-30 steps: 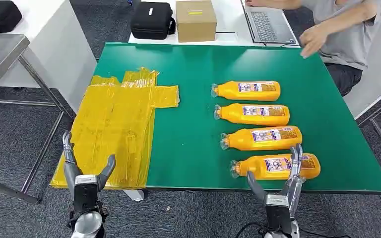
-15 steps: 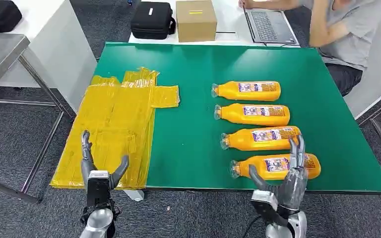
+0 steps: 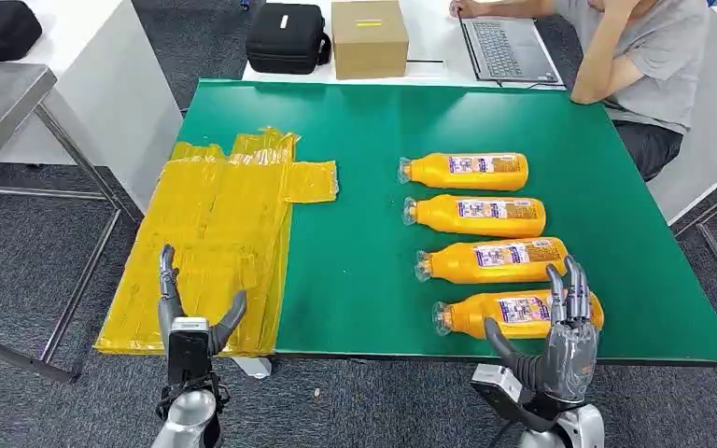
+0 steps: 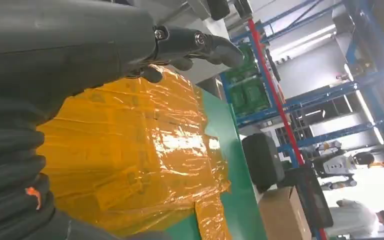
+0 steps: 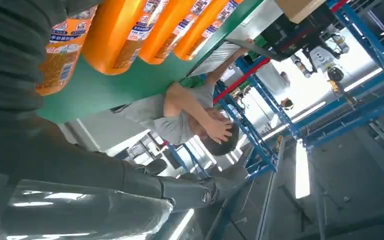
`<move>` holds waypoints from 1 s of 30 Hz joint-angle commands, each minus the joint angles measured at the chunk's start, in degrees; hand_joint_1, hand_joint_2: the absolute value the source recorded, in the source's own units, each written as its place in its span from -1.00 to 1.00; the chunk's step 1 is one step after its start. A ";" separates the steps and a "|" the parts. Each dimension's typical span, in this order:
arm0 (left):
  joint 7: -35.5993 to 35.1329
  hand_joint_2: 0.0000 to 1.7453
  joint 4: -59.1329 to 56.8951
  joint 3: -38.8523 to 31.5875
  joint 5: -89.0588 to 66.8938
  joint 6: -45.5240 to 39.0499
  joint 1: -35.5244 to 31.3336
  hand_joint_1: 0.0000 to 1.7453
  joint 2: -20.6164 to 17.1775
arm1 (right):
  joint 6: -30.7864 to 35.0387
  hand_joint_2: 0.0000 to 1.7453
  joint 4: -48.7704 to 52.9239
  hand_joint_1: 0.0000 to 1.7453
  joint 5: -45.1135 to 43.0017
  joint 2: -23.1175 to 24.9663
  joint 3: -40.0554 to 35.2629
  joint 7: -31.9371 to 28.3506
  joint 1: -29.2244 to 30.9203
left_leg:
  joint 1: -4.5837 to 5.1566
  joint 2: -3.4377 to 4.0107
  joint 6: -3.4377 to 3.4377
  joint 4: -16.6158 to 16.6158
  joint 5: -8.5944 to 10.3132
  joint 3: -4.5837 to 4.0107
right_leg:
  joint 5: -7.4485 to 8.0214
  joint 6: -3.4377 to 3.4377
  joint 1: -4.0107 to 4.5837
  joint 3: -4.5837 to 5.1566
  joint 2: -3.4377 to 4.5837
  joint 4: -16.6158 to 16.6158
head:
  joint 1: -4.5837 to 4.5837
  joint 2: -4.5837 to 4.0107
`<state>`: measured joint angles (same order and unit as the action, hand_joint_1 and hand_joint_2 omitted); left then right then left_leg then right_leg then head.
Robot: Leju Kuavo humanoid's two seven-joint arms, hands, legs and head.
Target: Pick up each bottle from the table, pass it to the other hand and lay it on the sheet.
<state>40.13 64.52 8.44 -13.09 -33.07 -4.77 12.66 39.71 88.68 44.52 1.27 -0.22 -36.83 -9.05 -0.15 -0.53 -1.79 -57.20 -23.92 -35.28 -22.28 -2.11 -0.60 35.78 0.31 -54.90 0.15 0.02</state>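
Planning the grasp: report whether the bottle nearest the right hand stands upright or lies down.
Lying down. The nearest bottle rests on its side on the green table, cap toward the yellow sheet, just beyond the right hand.

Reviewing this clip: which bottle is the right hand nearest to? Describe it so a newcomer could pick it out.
On the green table, four orange bottles lie in a column right of the yellow sheet. It is the nearest bottle, at the table's front edge, just beyond the right hand, with its cap pointing toward the sheet.
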 commanded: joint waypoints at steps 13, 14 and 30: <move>-0.13 1.00 -2.44 3.83 2.22 0.95 -3.76 -1.00 -2.60 | -7.37 1.00 1.13 -1.00 5.90 -5.25 -0.67 4.85 -2.00 | 0.00 0.02 0.08 0.01 -0.17 0.38 | -0.18 0.07 0.01 -0.38 -0.05 -0.01 | 0.00 0.00; -0.13 1.00 -2.61 3.97 2.26 1.03 -3.99 -1.00 -2.54 | -7.74 1.00 0.90 -1.00 6.16 -5.58 -0.63 5.06 -2.00 | 0.00 -0.01 0.06 0.03 -0.11 0.30 | -0.13 0.05 0.01 -0.31 -0.06 0.02 | -0.02 0.00; -0.13 1.00 -4.35 7.30 4.56 1.67 -5.91 -1.00 -3.04 | -9.47 1.00 13.71 -1.00 8.33 -10.19 1.28 9.22 -13.27 | 0.04 -0.11 0.06 0.04 -0.12 0.22 | -0.17 0.03 -0.03 -0.24 -0.15 -0.02 | 0.00 0.00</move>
<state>40.15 64.37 12.81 -9.57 -32.08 -7.76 11.26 29.81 96.83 52.54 -6.45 -0.26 -28.70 -17.33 -0.14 -0.56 -1.78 -57.20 -23.96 -35.31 -22.30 -2.13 -0.60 35.79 0.30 -54.90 0.15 0.02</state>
